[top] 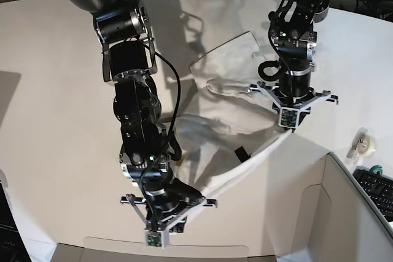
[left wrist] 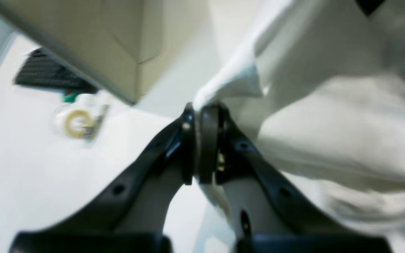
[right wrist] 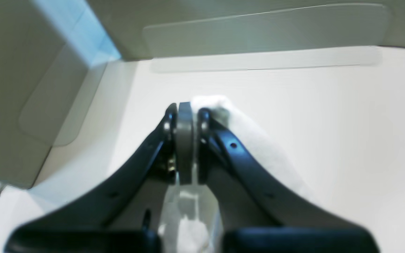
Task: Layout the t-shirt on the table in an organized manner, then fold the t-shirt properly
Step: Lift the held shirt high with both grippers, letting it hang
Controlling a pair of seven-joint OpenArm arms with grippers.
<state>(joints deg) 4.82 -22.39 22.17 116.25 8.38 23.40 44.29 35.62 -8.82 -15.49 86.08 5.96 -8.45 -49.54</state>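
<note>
Cloth hangs between two arms here. On the left side of the base view is the right gripper (top: 161,230), low and near the front edge of the desk (top: 49,59). It is pinched tight on a bit of the t-shirt (top: 230,121), and in its own wrist view white cloth (right wrist: 220,109) sticks out past its tip. In the middle, the t-shirt is mostly lifted and bunched up. One edge is pulled into a straight line from one gripper to the other, and the rest sags down onto the desk, wrinkled. A small black tag (top: 242,153) shows near that edge. On the right side of the base view is the left gripper (top: 288,118). It is also closed tight on the cloth, holding a corner (left wrist: 223,88). A grey box (top: 350,213) stands just beside it, with a roll of tape (top: 366,144) and a keyboard (top: 376,189) farther right.

To do this step well, I think both arms should keep the edge pulled straight, move away from the box, and lay the shirt down slowly so it lands flat. Letting go too early could leave it in a heap.
</note>
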